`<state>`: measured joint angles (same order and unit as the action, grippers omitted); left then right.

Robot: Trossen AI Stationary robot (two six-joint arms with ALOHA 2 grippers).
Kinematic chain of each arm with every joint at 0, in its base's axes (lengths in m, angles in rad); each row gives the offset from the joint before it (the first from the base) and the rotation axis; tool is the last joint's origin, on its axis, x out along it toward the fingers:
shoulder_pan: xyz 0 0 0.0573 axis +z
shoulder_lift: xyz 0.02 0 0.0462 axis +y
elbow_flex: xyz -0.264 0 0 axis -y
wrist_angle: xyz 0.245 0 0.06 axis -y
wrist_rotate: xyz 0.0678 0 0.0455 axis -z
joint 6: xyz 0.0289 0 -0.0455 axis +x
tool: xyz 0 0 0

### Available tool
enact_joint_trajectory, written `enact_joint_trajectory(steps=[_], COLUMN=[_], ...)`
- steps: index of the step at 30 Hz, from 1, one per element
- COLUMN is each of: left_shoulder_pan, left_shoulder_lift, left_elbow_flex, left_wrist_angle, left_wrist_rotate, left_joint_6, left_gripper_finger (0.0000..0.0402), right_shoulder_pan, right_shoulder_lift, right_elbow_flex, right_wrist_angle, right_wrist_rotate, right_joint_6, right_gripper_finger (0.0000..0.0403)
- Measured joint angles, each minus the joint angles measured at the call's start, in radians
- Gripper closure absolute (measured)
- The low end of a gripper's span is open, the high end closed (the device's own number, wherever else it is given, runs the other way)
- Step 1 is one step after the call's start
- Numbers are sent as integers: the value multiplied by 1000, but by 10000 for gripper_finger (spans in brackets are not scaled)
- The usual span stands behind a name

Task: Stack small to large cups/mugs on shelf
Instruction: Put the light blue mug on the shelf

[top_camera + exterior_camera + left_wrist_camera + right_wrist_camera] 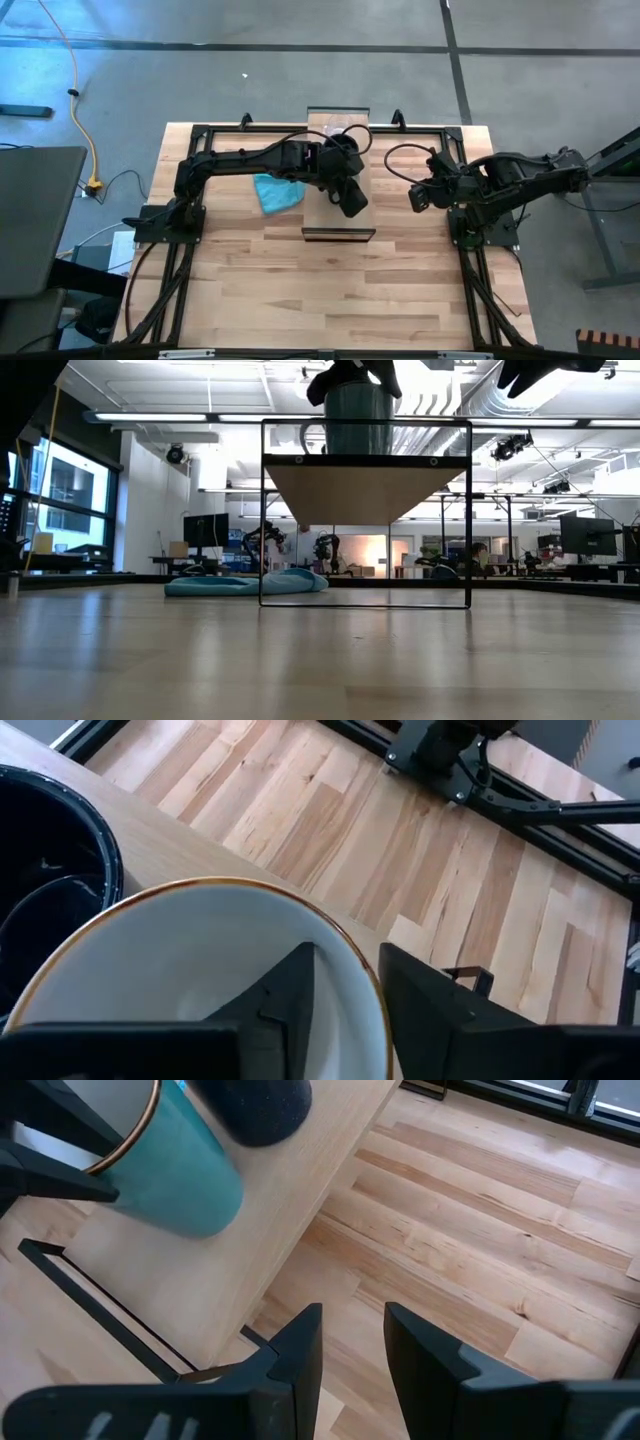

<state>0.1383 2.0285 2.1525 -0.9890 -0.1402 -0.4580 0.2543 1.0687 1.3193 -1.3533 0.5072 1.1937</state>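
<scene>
Left gripper: straddled the rim of the teal mug [175,1165], one finger inside its white interior, not clamped on the wall.
Mug: it stood on the shelf [338,215], beside the black mug [45,885].
Right gripper [350,1350]: waited aside, fingers slightly apart, empty.
Advice: you needed to close the left gripper, then lift straight up, keeping the mug level.

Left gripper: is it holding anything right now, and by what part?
No, its fingers are open. The left gripper straddles the rim of the teal mug with white inside on the shelf, one finger inside, one outside. The right gripper holds nothing.
</scene>
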Motion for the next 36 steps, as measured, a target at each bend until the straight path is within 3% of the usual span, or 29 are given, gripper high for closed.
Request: enact_joint_trajectory(steps=[21, 29, 36], left_shoulder_pan=[-1, -1, 0], left_shoulder_lift=[0, 0, 0], left_elbow_flex=[0, 0, 0], left_wrist_angle=[24, 23, 2], left_wrist_rotate=[-2, 76, 106], left_joint_6=[-53, -19, -18], left_gripper_finger=[291, 290, 232], right_shoulder_pan=[0, 0, 0], right_shoulder_lift=[0, 0, 0], right_elbow_flex=[0, 0, 0], right_wrist_angle=[-22, -45, -44], right_wrist_rotate=[4, 4, 3], right_joint_6=[-16, -17, -23], right_gripper_finger=[302, 302, 302])
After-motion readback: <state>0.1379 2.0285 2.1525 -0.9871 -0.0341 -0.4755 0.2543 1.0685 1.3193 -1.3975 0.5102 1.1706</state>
